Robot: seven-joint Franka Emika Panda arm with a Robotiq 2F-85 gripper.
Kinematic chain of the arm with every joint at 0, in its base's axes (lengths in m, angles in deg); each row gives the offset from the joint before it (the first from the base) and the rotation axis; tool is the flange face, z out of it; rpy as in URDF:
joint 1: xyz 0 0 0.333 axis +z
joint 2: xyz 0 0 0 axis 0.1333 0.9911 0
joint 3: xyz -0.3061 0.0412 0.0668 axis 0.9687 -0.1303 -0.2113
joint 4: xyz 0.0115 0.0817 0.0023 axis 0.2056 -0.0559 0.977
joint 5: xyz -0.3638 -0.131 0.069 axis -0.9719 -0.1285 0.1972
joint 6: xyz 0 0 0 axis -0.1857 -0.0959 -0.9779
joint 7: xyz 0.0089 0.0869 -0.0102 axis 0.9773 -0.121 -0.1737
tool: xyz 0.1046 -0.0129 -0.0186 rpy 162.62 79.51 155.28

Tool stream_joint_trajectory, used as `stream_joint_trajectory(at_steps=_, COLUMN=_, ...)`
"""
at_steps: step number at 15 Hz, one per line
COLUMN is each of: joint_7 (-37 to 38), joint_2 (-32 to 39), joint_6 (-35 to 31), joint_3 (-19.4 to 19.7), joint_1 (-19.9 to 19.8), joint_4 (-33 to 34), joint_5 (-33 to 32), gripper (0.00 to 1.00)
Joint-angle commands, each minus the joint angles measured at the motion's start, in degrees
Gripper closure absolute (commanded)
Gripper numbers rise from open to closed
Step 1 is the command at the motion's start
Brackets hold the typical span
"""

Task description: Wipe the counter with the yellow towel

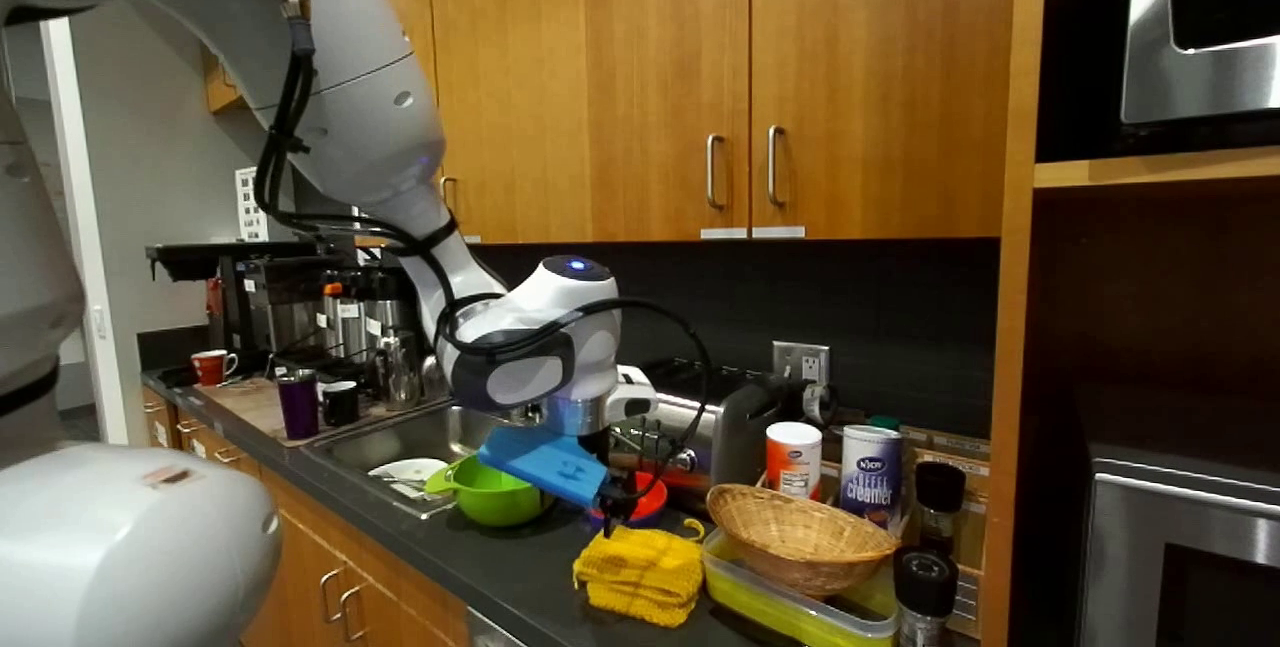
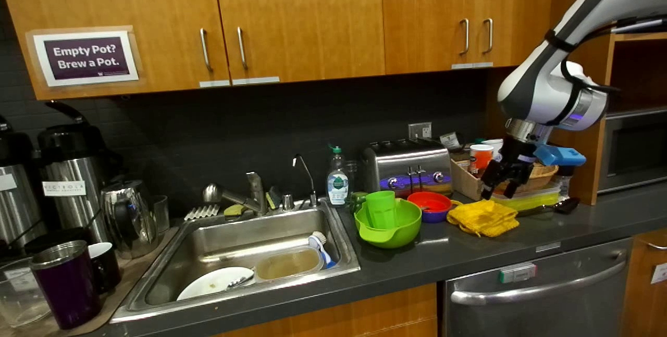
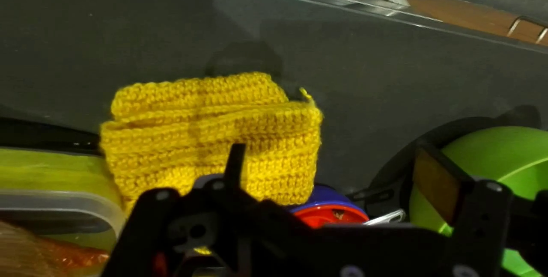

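Note:
The yellow towel (image 1: 640, 575) is a folded, knitted cloth lying on the dark counter (image 1: 500, 567). It also shows in an exterior view (image 2: 483, 217) and in the wrist view (image 3: 214, 135). My gripper (image 2: 498, 191) is open and empty, pointing down above the towel and apart from it. In the wrist view the gripper (image 3: 338, 163) has its fingers spread wide. One finger shows over the towel, the opposite one in front of the green bowl. In an exterior view the gripper (image 1: 612, 512) is partly hidden by a blue part on the wrist.
A red and blue bowl (image 2: 435, 207) and a green bowl (image 2: 388, 235) holding a green cup stand beside the towel. A lidded container (image 1: 800, 599) with a wicker basket (image 1: 800, 537) on it sits on the opposite side. A toaster (image 2: 409, 162) stands behind. The sink (image 2: 346, 253) lies farther along.

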Motion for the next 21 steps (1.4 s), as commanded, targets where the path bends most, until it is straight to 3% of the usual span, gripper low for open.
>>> stream_joint_trajectory(at_steps=1, joint_7=-7.31, joint_2=3.58, joint_6=-0.25, joint_3=3.56, joint_1=2.21, joint_4=3.16, joint_5=6.49, gripper=0.00)
stream_joint_trajectory(at_steps=7, joint_7=-30.36, joint_2=8.78, joint_6=0.82, joint_3=7.95, joint_1=6.54, joint_4=6.65, joint_5=33.97, gripper=0.00)
stream_joint_trajectory(at_steps=10, joint_7=-42.79, joint_2=13.62, joint_6=3.00, joint_3=7.26, joint_1=6.60, joint_4=9.42, joint_5=48.65, gripper=0.00)
stream_joint_trajectory(at_steps=13, joint_7=-51.93, joint_2=18.53, joint_6=5.96, joint_3=6.25, joint_1=5.79, joint_4=11.99, joint_5=58.68, gripper=0.00)
stream_joint_trajectory(at_steps=16, joint_7=-55.02, joint_2=22.56, joint_6=3.97, joint_3=5.32, joint_1=6.33, joint_4=13.93, joint_5=61.32, gripper=0.00)
stream_joint_trajectory(at_steps=21, joint_7=-46.43, joint_2=24.52, joint_6=-4.35, joint_3=4.03, joint_1=9.68, joint_4=15.05, joint_5=49.43, gripper=0.00)
